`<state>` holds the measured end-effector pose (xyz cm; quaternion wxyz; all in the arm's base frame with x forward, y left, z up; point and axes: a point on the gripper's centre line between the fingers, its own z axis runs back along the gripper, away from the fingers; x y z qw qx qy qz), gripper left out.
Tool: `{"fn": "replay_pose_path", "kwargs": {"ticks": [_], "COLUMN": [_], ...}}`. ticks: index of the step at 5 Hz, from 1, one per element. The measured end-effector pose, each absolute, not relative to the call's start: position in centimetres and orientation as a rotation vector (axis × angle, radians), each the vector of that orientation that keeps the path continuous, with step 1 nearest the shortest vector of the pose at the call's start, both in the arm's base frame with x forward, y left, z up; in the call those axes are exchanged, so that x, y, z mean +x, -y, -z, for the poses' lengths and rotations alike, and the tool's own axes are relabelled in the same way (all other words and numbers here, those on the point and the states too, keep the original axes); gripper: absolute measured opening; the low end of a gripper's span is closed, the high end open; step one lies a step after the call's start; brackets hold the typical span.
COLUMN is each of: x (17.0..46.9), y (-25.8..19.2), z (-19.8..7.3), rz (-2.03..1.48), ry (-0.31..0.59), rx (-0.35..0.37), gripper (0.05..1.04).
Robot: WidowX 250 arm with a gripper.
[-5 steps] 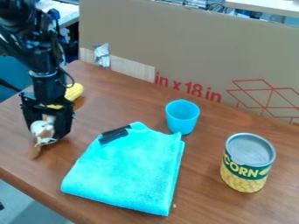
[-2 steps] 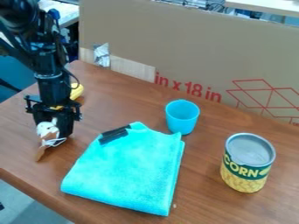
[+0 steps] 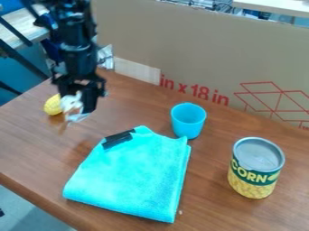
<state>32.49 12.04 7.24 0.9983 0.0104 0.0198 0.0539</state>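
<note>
The gripper (image 3: 78,101) hangs at the upper left, above the table and to the upper left of the cloth. It is shut on a small white and brown object (image 3: 72,104), whose brown end points down, clear of the tabletop. Just left of it lies a yellow corn-like object (image 3: 53,104), partly hidden. A folded turquoise cloth (image 3: 129,176) lies at the centre front, with a black piece (image 3: 118,139) on its upper left corner. Right behind the cloth stands a blue cup (image 3: 188,120), upright. An upright corn can (image 3: 256,168) is at the right.
The wooden table (image 3: 30,135) has its front edge at the lower left. A tall cardboard panel (image 3: 199,49) stands along the back, with a strip of silver tape (image 3: 105,57) near its left end.
The gripper has risen and moved right and toward the back with the white and brown object in it. More of the yellow object's left side shows. The cloth, cup and can have not moved.
</note>
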Motion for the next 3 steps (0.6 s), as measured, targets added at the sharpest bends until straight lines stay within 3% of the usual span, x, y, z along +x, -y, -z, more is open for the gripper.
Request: {"fn": "replay_pose_path", "kwargs": {"ticks": [2, 3], "x": [37.4, 38.0], "y": [-9.9, -9.0], "z": [-6.5, -5.4], "rz": [-0.035, -0.011], "ry": [-0.07, -0.089], "rx": [0.016, -0.002], "gripper": [0.595, 0.595]}}
